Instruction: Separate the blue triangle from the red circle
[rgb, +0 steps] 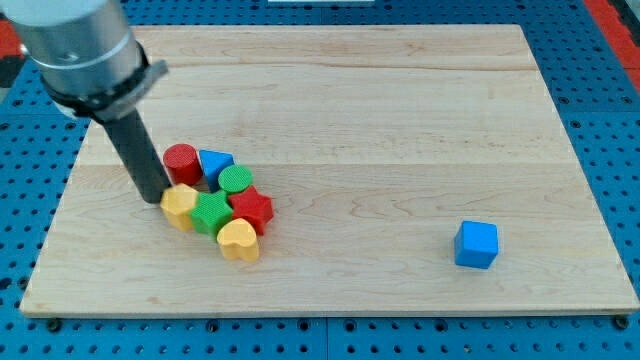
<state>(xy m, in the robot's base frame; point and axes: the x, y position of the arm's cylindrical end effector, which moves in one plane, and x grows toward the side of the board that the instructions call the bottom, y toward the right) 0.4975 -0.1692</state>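
Note:
The red circle (181, 161) and the blue triangle (214, 164) sit side by side and touching at the top of a cluster left of the board's middle. My tip (155, 199) is at the cluster's left edge, just below-left of the red circle and touching or nearly touching the yellow block (180, 206). The rod slants up to the view's top left.
The cluster also holds a green circle (237, 180), a green star (211, 212), a red star (251, 208) and a yellow heart (239, 240). A blue cube (476, 244) stands alone at the lower right. The wooden board (400, 120) lies on a blue perforated table.

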